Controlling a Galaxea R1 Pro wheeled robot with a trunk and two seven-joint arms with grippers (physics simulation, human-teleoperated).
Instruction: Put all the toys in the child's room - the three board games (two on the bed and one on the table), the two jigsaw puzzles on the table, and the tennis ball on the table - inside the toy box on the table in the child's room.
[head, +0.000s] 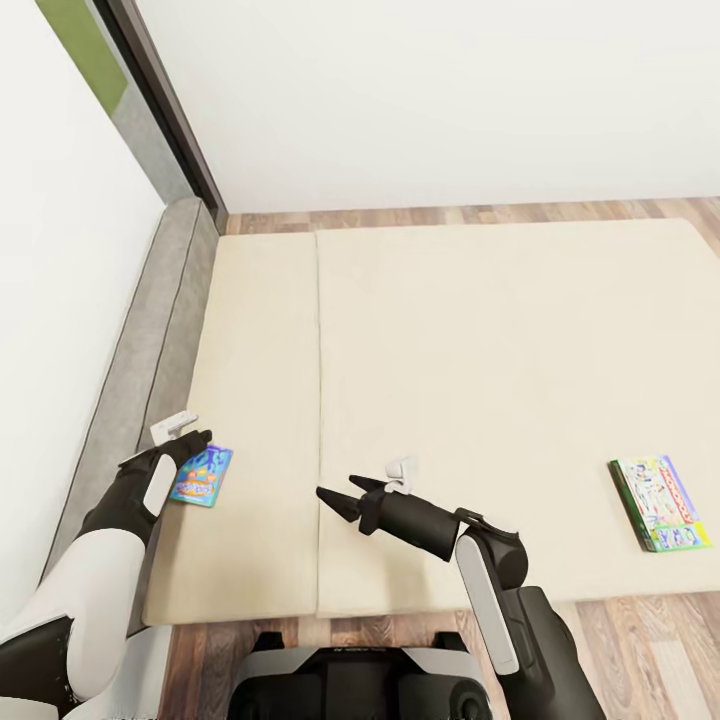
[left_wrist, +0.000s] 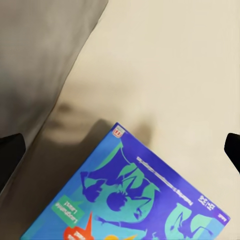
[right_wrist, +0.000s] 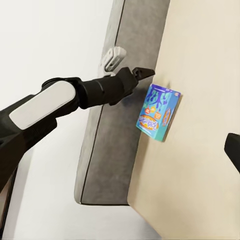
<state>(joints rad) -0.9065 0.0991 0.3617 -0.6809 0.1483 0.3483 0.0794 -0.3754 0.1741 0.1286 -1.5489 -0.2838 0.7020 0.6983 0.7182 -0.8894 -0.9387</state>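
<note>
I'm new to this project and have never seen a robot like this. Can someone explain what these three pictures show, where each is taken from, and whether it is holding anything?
This is a simulated robot with two arms, each ending in a two-fingered gripper. The large picture looks down from its head at a beige bed with a grey headboard. Two game boxes lie on it: a small blue game box by the headboard and a green-edged game box at the far side. The other two pictures come from cameras near each gripper. The left gripper hovers open at the blue box, not gripping it. The right gripper hangs open over the mattress, holding nothing; its camera looks across at the left arm.
</note>
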